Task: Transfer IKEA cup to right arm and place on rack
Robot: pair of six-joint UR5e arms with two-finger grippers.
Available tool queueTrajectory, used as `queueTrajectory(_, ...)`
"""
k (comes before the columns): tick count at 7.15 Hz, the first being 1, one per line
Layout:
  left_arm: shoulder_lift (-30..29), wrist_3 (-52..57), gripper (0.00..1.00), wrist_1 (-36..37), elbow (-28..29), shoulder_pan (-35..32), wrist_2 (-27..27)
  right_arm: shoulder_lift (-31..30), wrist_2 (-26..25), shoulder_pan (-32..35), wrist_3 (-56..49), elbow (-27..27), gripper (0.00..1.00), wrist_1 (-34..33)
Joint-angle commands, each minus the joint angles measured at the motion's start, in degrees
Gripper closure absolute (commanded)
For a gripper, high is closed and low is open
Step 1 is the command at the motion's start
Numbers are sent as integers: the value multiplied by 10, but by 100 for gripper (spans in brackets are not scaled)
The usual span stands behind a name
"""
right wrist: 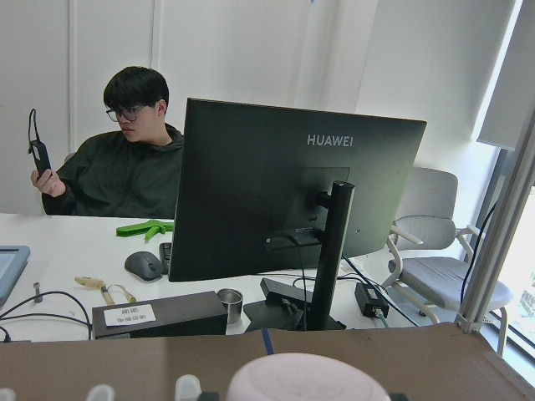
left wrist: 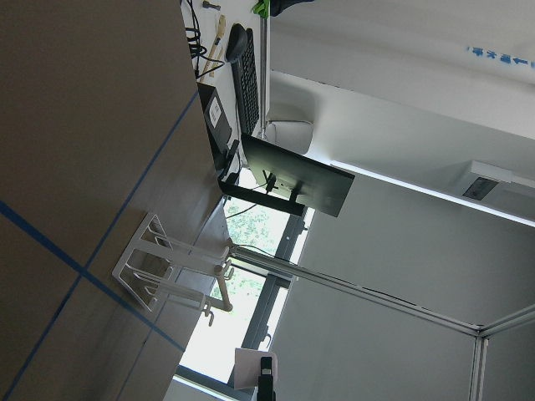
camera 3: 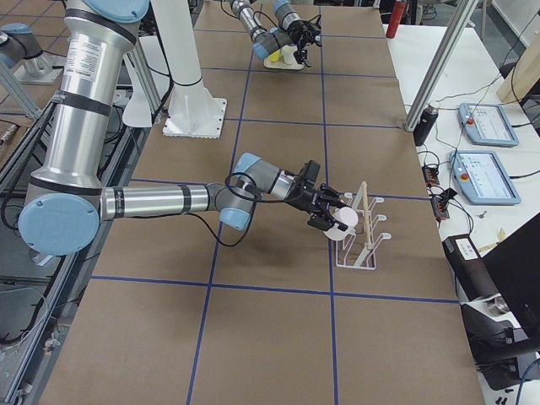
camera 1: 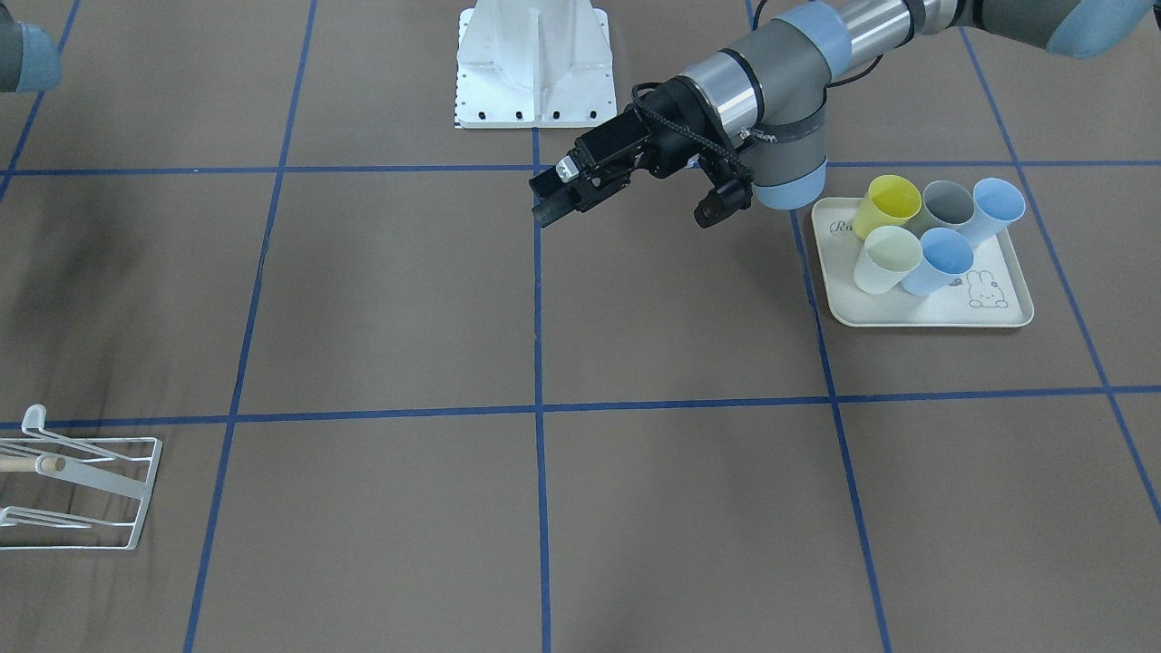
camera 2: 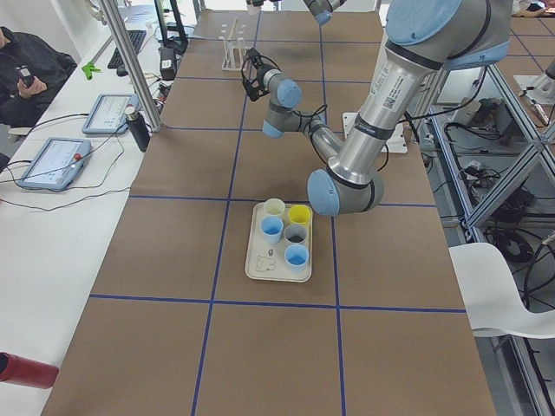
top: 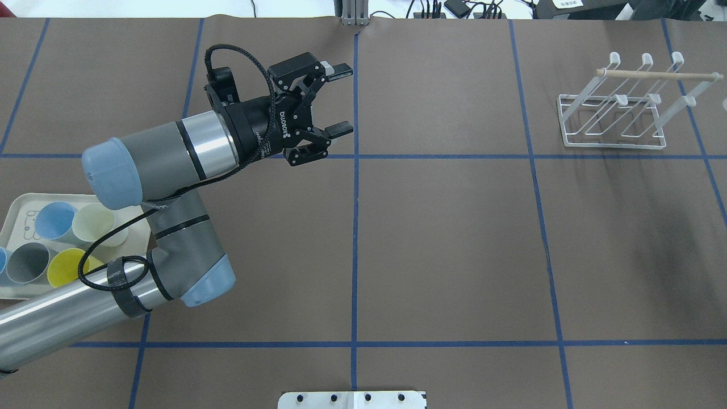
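A white IKEA cup (camera 3: 344, 219) hangs in the air just beside the white wire rack (camera 3: 363, 240), on the rack's outer side. The right arm (camera 3: 169, 201) stretches well above the table, and its gripper (camera 3: 329, 215) is shut on the cup. In the right wrist view the cup's upturned base fills the bottom edge between dark slivers of finger. The rack (top: 613, 113) carries a wooden peg and holds nothing. My left gripper (top: 342, 99) hovers open and empty near the table's centre line, far from the rack (camera 1: 77, 490).
A cream rabbit-print tray (camera 1: 934, 313) with several coloured cups stands under the left arm's elbow (top: 199, 284). The white robot base (camera 1: 535, 63) sits at one edge of the table. A person sits behind a monitor (right wrist: 292, 200) beyond the table's edge.
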Motion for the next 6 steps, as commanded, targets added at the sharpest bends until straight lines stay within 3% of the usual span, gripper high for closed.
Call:
queueTrajectory(1, 4, 0, 1, -1, 5, 0, -1, 18, -35, -17, 1, -27, 100, 0)
queueTrajectory(6, 13, 0, 1, -2, 6, 1, -1, 90, -66, -30, -1, -95, 100, 0)
